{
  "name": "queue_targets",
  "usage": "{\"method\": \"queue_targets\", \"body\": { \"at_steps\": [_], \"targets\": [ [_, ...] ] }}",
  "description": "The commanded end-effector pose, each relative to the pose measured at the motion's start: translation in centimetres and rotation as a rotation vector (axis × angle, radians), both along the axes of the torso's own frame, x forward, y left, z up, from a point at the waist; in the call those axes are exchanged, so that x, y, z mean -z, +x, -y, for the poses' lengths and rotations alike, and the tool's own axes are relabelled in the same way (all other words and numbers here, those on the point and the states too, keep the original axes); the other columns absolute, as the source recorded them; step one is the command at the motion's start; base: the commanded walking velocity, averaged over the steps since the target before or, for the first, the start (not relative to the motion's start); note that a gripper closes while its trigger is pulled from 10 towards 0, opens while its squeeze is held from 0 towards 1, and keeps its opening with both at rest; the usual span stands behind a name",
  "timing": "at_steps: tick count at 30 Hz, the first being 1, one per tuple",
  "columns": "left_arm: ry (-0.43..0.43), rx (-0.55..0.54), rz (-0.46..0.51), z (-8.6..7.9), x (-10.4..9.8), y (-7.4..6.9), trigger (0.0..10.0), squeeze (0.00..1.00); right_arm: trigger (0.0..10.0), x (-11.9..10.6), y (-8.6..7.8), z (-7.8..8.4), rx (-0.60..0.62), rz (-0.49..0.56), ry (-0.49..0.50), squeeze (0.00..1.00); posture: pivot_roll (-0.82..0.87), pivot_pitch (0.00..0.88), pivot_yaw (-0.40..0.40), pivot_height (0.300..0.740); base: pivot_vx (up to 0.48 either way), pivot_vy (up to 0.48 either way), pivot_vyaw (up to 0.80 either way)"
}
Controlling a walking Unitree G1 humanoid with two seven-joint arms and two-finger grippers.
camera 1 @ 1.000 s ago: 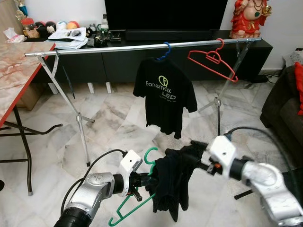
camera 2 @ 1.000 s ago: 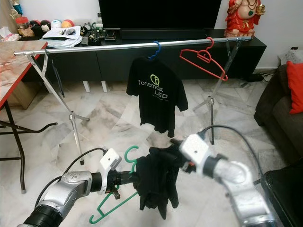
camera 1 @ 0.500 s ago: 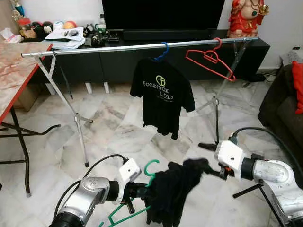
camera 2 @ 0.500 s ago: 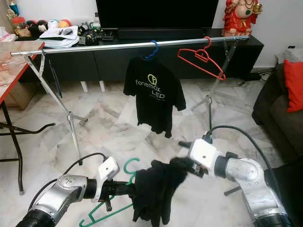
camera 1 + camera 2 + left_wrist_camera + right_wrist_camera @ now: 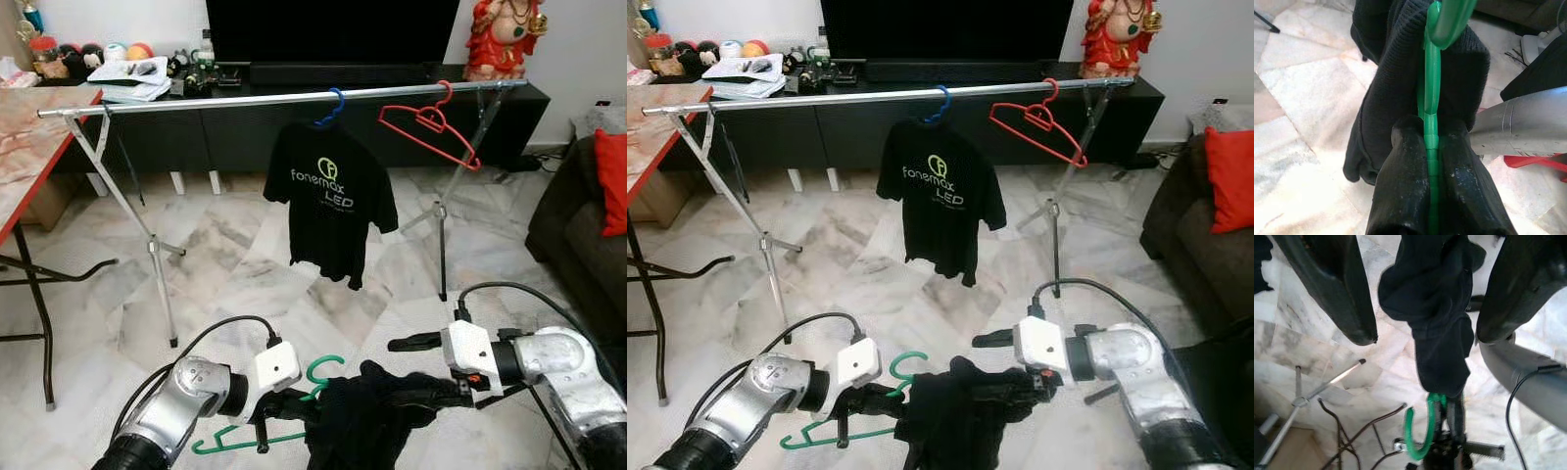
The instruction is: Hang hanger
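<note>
Green hanger (image 5: pixel 294 416) w/ dark garment (image 5: pixel 367 426) sank further below rail (image 5: pixel 284 98); left gripper (image 5: pixel 1431 142) clamps it, right gripper (image 5: pixel 1420 328) open — hanging not begun.

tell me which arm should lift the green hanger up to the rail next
Left. The left gripper is already shut on the green hanger just below its hook. The right gripper is open around the dark garment draped on it, gripping nothing. The rail is far above both.
</note>
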State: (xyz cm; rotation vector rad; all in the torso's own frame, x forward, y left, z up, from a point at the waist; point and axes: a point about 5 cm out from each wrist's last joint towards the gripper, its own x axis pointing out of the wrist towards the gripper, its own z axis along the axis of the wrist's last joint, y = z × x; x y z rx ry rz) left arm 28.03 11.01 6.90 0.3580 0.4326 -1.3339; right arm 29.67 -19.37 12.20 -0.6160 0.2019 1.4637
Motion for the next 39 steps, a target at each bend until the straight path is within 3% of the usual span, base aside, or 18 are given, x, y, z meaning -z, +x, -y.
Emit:
{"method": "queue_targets", "body": {
  "at_steps": [1, 15, 24, 32, 39],
  "targets": [
    [-0.011, 0.039, 0.046, 0.4, -1.0, 0.4, 10.0, 0.0, 10.0, 0.7, 0.0, -0.3, -0.035, 0.014, -0.044, 0.0, -0.03, 0.069, -0.039, 0.74, 0.0, 0.0, 0.0],
    [-0.032, 0.077, 0.081, 1.7, -1.9, 0.5, 10.0, 0.0, 10.0, 2.5, 0.3, -2.0, -0.095, 0.077, -0.11, 0.0, -0.02, 0.044, -0.045, 0.74, 0.0, 0.0, 0.0],
    [-0.025, 0.124, 0.094, 2.5, -2.1, 0.3, 10.0, 0.0, 10.0, 3.2, 0.8, -2.9, -0.039, 0.144, -0.119, 0.0, -0.02, 0.042, -0.048, 0.74, 0.0, 0.0, 0.0],
    [-0.015, 0.134, 0.096, 2.5, -2.2, 0.2, 10.0, 0.0, 10.0, 4.9, 0.6, -2.5, -0.026, 0.095, -0.23, 0.0, -0.01, 0.054, -0.051, 0.74, 0.0, 0.0, 0.0],
    [-0.015, 0.128, 0.098, 2.5, -2.3, 0.3, 10.0, 0.0, 10.0, 5.5, 0.5, -2.3, 0.008, 0.063, -0.23, 0.0, 0.0, 0.061, -0.049, 0.74, 0.0, 0.0, 0.0]
  ]
}}
